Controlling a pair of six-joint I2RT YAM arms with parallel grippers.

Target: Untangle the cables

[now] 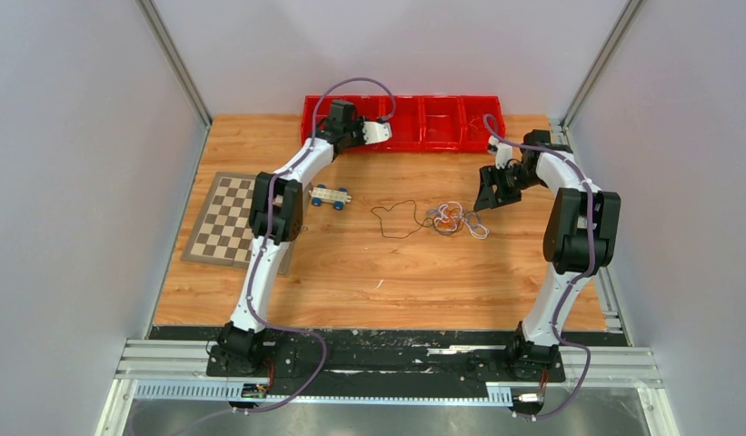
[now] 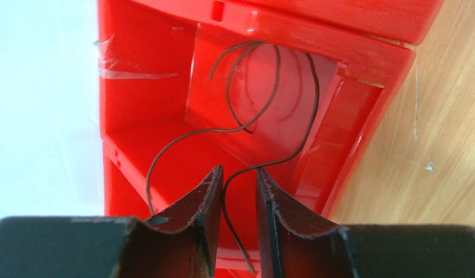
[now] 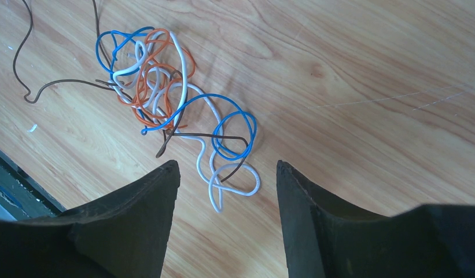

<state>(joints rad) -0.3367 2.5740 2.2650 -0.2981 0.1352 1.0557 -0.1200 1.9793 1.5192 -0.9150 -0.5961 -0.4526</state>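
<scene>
A tangle of white, blue and orange-red cables (image 1: 455,220) lies on the wooden table right of centre, and a loose black cable (image 1: 396,218) trails from its left side. In the right wrist view the tangle (image 3: 171,98) lies just ahead of my right gripper (image 3: 226,163), which is open and empty above its white end loop. That gripper (image 1: 485,202) hangs at the tangle's right end. My left gripper (image 1: 380,133) is over the red bin (image 1: 442,123) at the back. Its jaws (image 2: 239,171) stand a little apart. A thin dark cable (image 2: 279,69) lying in the bin (image 2: 142,87) passes loosely between them.
A toy car (image 1: 330,195) stands left of centre on the table. A chessboard (image 1: 225,218) lies at the left edge under the left arm. The red bin has several compartments along the back edge. Grey walls close in both sides.
</scene>
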